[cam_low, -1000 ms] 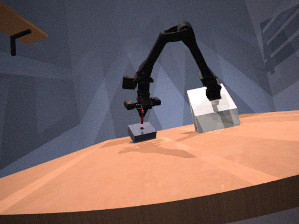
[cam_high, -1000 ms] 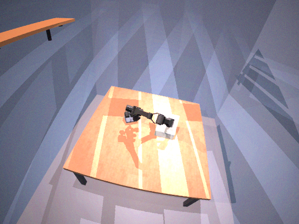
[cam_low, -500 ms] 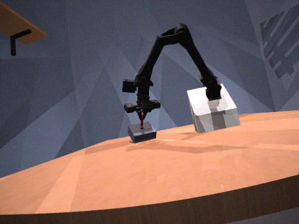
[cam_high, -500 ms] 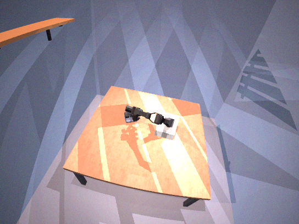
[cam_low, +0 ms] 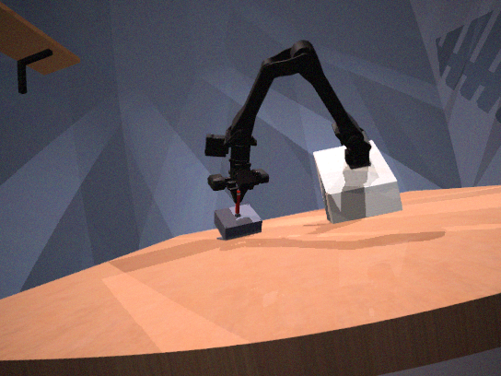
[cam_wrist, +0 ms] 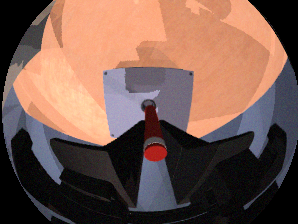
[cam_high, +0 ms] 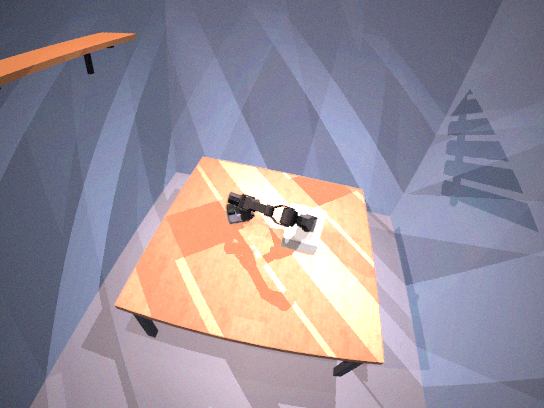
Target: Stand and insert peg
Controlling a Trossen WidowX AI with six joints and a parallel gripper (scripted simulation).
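Pinched between the dark fingers of the black parallel-jaw gripper [cam_low: 238, 199] [cam_wrist: 154, 142], left of centre in the exterior view, is a slim red cylindrical peg [cam_low: 238, 205] [cam_wrist: 151, 125]; its pale-banded end is uppermost, and its lower end is set at the dark round hole [cam_low: 238, 215] [cam_wrist: 148, 105] in the grey sloped block [cam_low: 226, 224] [cam_wrist: 172, 112]; how deep the tip has gone cannot be told. The black jointed robot arm [cam_high: 257, 205] [cam_low: 258, 94] is arched over from a white angular pedestal [cam_high: 299, 245] [cam_low: 384, 199], right of centre.

The insertion is judged to be under way, with a straight push along the hole's direction called for next; if the peg is tilted against that direction, it could be jammed on the rim; if it is gripped too lightly, it could be slid up through the fingers; if it is released before the bottom is reached, it could be left leaning or dragged out as the gripper is withdrawn.

The orange-tan wooden table [cam_high: 220, 300] [cam_low: 276, 295] is crossed by bright bands and shadows; blue-grey faceted walls are seen behind, with an orange shelf-like board [cam_high: 65, 52] [cam_low: 37, 39] at upper left.
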